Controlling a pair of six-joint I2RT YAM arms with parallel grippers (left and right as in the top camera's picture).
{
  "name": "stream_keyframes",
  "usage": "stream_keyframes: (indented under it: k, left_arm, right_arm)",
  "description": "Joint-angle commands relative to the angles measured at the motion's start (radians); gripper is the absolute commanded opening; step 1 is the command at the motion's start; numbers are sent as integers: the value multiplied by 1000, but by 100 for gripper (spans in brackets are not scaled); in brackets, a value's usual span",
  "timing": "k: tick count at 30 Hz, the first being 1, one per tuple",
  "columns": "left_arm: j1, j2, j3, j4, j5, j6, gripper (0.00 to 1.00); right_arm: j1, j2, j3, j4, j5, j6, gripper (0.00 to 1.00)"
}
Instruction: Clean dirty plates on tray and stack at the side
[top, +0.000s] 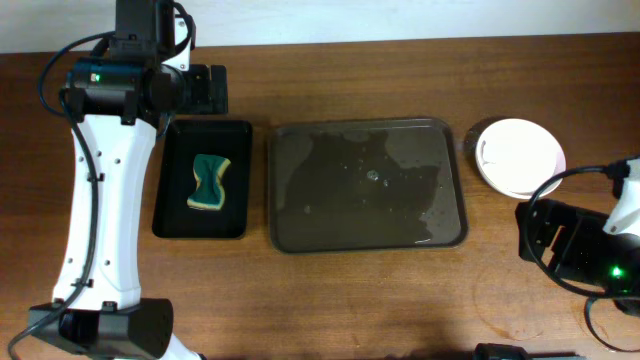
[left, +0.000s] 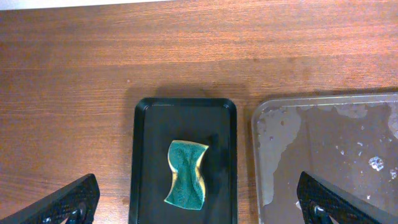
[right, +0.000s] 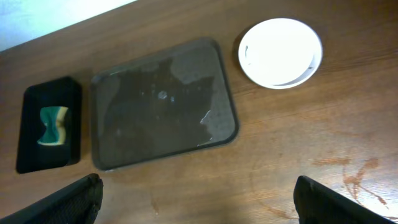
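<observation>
The table (top: 350, 300) is of brown wood with a fine straight grain. In the middle of the overhead view lies the tray (top: 300, 200), a grey rectangle with rounded corners and a low raised rim. Its surface is wet, with a thin uneven film, some dry-looking patches and a few small bubbles near the middle. The plates (top: 518, 155) are at the upper right of that view, on the table just beside the tray's right edge and not on it. They are round, white and smooth. In the right wrist view a second rim shows at the lower edge, so they seem stacked, but their number cannot be told. Left of the tray, near but apart, is a smaller black tray (top: 165, 200), glossy and rectangular. In it lies a sponge (top: 208, 182) with a green rough face, a yellow layer under it and a narrow waist. The left gripper (top: 210, 88) is at the upper left, above the black tray's top edge; in its wrist view the black fingers (left: 68, 202) stand wide apart and hold nothing. The right gripper (top: 535, 232) is at the lower right, below the plates, and its fingers (right: 339, 199) are likewise spread and hold nothing.
</observation>
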Motion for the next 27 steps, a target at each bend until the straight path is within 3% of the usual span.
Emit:
stream_keyframes:
  k: [1,2,5,7,10,11,15,19,27]
  left_arm:
    - [5,2,2,1,3,-10,100]
    - [5,2,2,1,3,-10,99]
    - [5,2,2,1,3,-10,100]
    - [5,2,2,1,3,-10,100]
    - [5,2,2,1,3,-10,99]
    - [5,2,2,1,3,-10,100]
    - [5,2,2,1,3,-10,100]
    - [5,2,2,1,3,-10,100]
    - [5,2,2,1,3,-10,100]
  right_arm:
    - [6,-77,-109,146,58,-35,98]
    - [6,-167,-262,301,57,-63,99]
    - [40,-547,-953,925,58,-63,99]
    - [83,-713,-1282,1240,57,-63,99]
    - [133,-888,-1695,1673,65,-63,99]
    - [140,-920,-1753,1731,71,-63,99]
    - [158,-1069,-1917,1777,96,-64,99]
    - [158,-1069,-1917,1618,87,-59,99]
    - [158,-1068,-1917,1617,88,-60,99]
